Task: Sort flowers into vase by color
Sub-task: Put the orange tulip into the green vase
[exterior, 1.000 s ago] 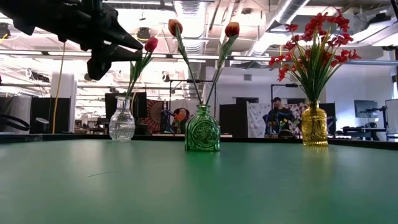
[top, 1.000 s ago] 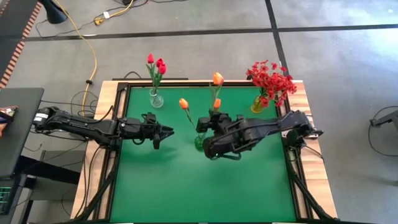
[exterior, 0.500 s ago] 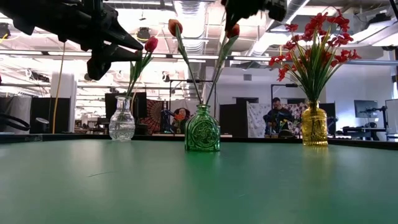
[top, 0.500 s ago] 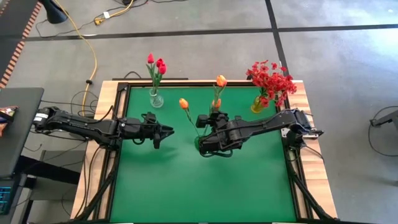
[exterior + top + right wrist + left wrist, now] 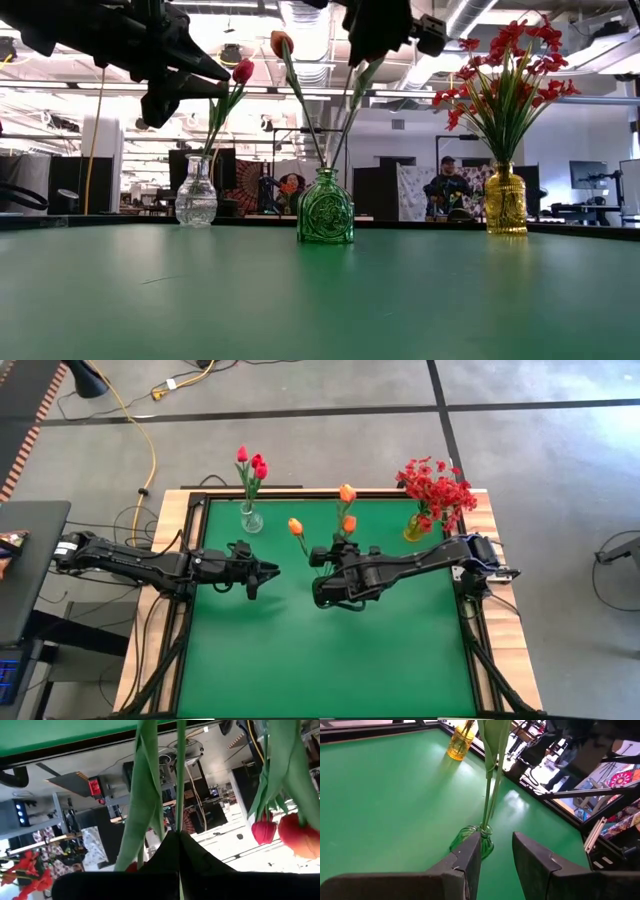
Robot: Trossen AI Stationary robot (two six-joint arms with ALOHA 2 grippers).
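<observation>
Green felt table (image 5: 300, 660), wood-framed, on grey floor; open workshop behind in the low view, with a seated person (image 5: 446, 190) beyond the far edge. Three vases along the far half: clear glass vase (image 5: 196, 197) at far left holding red-pink tulips (image 5: 253, 463); green glass vase (image 5: 325, 210) in the middle, set nearer than the other two, holding orange tulips (image 5: 346, 493); yellow vase (image 5: 505, 201) at far right holding a spray of small red blossoms (image 5: 436, 488). Right gripper (image 5: 176, 840) raised above the green vase, fingers pinched shut on a thin green tulip stem (image 5: 180, 775), broad leaf just beside; seen from table height as a dark mass (image 5: 378, 28) over the stems, hiding one bloom. Another orange tulip (image 5: 295, 526) leaning left out of the same vase. Left gripper (image 5: 268, 571) hanging above the left half of the table, well clear of the cloth, pointed toward the green vase, fingers (image 5: 465, 857) parted, holding nothing; green vase base and stems showing between and beyond them in the left wrist view.
</observation>
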